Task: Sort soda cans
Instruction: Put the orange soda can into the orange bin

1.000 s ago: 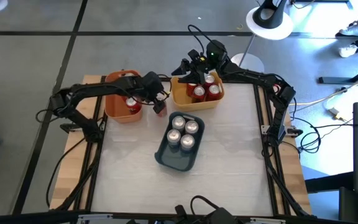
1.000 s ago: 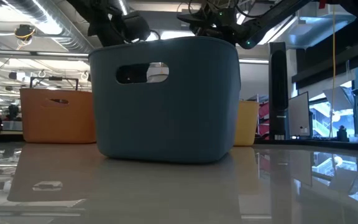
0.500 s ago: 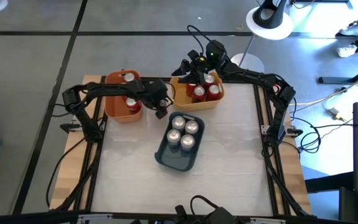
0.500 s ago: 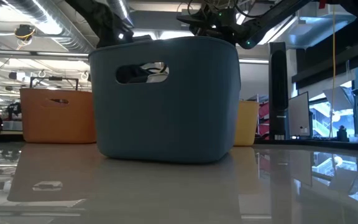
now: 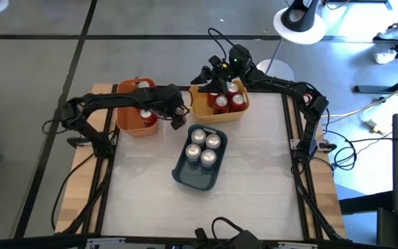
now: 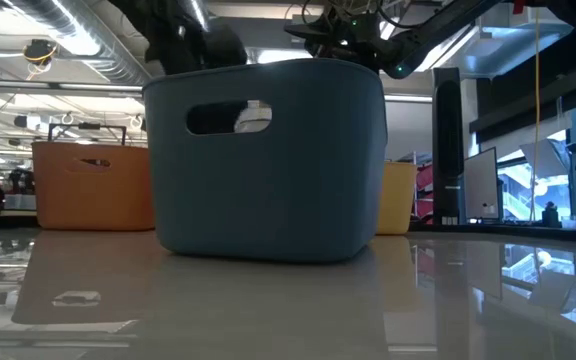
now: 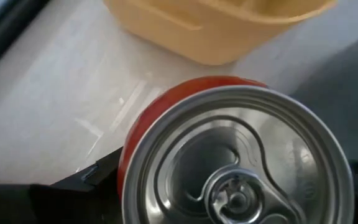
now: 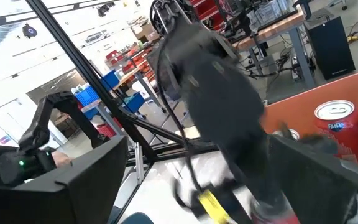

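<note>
Orange bin [image 5: 126, 119] left of blue-grey bin [image 5: 197, 174] holds red cans; left gripper [image 5: 178, 119] just right of that bin's rim, around a red can [image 7: 229, 155], grip unclear. Silver cans [image 5: 204, 147] inside blue-grey bin. Right gripper [image 5: 211, 77] spread wide above yellow bin [image 5: 220, 111].

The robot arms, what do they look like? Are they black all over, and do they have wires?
Mostly, yes. Both arms are dark, nearly black, built from slim straight links joined at chunky rounded joints. Thin black cables loop along them. The left end effector is dark too. Near the right end effector, a small green light glows on the wrist, and its own camera shows a small yellow patch on the left arm.
</note>
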You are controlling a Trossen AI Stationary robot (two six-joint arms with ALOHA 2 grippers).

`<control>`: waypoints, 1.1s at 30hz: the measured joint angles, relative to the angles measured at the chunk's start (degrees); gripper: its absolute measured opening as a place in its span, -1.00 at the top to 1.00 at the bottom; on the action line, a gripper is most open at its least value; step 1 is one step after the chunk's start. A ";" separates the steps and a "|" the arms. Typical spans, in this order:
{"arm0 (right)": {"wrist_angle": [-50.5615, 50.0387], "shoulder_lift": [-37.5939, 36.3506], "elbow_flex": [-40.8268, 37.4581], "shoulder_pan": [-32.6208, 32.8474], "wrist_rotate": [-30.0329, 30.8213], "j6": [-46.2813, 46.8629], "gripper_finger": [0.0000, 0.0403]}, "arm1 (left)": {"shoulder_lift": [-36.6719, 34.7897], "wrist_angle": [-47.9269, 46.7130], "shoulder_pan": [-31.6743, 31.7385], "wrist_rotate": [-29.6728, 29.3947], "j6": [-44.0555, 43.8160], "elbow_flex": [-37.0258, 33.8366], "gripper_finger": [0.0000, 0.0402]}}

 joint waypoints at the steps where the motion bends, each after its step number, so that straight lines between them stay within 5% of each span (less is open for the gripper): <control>1: -0.02 0.00 0.00 0.00 0.00 0.02 -0.89 | -1.23 -0.98 -0.24 0.03 -0.20 0.35 -0.48; 17: 0.02 0.00 0.00 0.00 0.10 0.00 -0.89 | -28.55 -22.46 -3.45 -5.92 -13.75 2.77 -0.51; 26: 0.03 0.00 0.00 0.00 1.16 -1.02 -0.89 | -36.31 -37.25 -3.39 -12.60 -20.40 0.61 -0.51; 33: 0.05 0.00 0.00 0.00 1.21 -1.22 -0.89 | -39.40 -40.13 -3.30 -18.35 -24.26 -5.78 -0.51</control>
